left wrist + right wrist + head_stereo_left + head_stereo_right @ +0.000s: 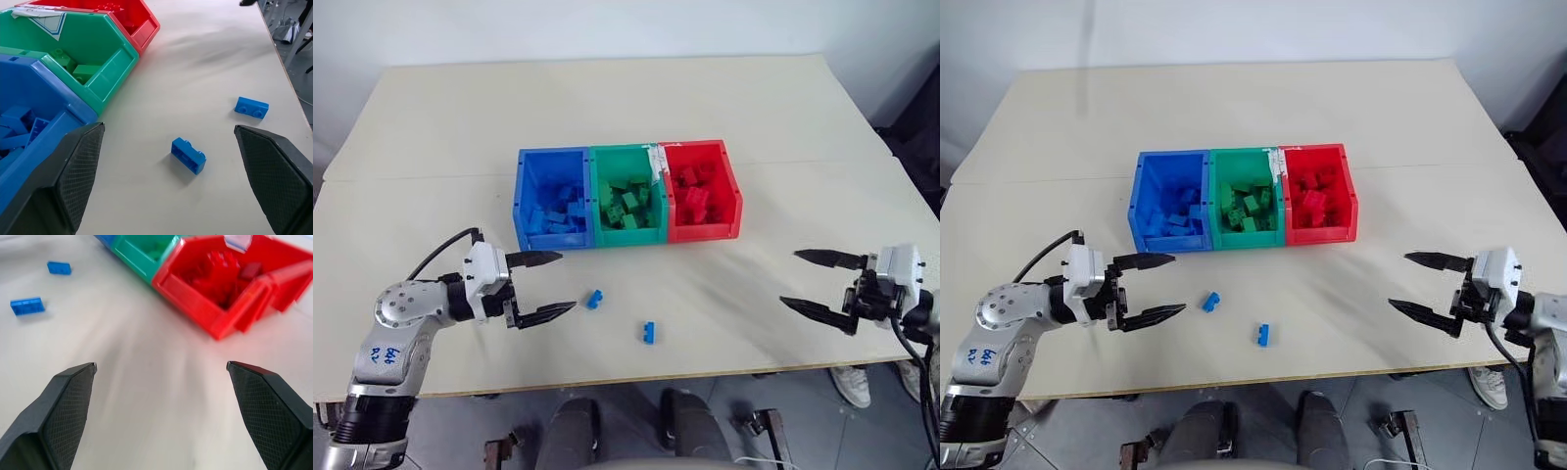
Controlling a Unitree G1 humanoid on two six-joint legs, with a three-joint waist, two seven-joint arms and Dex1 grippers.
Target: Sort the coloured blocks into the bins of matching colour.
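Two blue blocks lie loose on the table in front of the bins: one (594, 300) nearer my left gripper, the other (649, 332) closer to the front edge. The blue bin (522, 211), green bin (594, 196) and red bin (732, 191) stand side by side mid-table, each holding several blocks of its own colour. My left gripper (546, 286) hovers open just left of the nearer blue block (188, 154), fingers pointing at it, nothing between them. My right gripper (820, 281) is open and empty at the table's right side, well clear of the bins.
A piece of white paper or tape (656, 162) sits on the wall between the green and red bins. The table's front edge (636, 377) runs close below the loose blocks. Dark equipment (915, 127) stands past the right edge.
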